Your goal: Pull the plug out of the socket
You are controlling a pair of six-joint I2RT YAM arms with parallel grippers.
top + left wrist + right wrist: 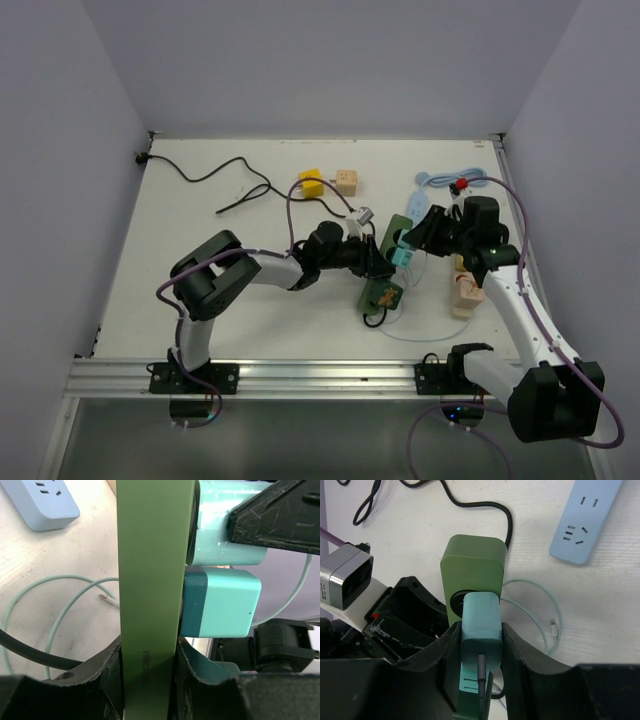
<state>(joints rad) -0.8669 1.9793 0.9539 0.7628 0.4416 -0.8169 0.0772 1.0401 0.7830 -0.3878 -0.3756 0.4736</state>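
Observation:
The dark green power strip (pixel 381 283) lies at the table's middle right, lifted on edge. My left gripper (pixel 376 258) is shut on it; in the left wrist view the strip (pixel 150 580) stands between my fingers (pixel 200 675). A teal plug cube (pixel 480 622) sits in the strip's socket (pixel 472 567). My right gripper (pixel 480 647) is shut on this plug, with a dark cable leaving its back. A second teal plug (pixel 222 610) sits in the strip just below it. In the top view my right gripper (pixel 415 240) meets the plug (pixel 405 257).
A light blue power strip (pixel 585 522) lies to the far right. A thin teal charging cable (pixel 552 622) loops on the table beside the green strip. A black cord (pixel 215 175) runs at the back left. Yellow and tan blocks (pixel 330 182) sit at the back. More blocks (pixel 465 290) lie at the right.

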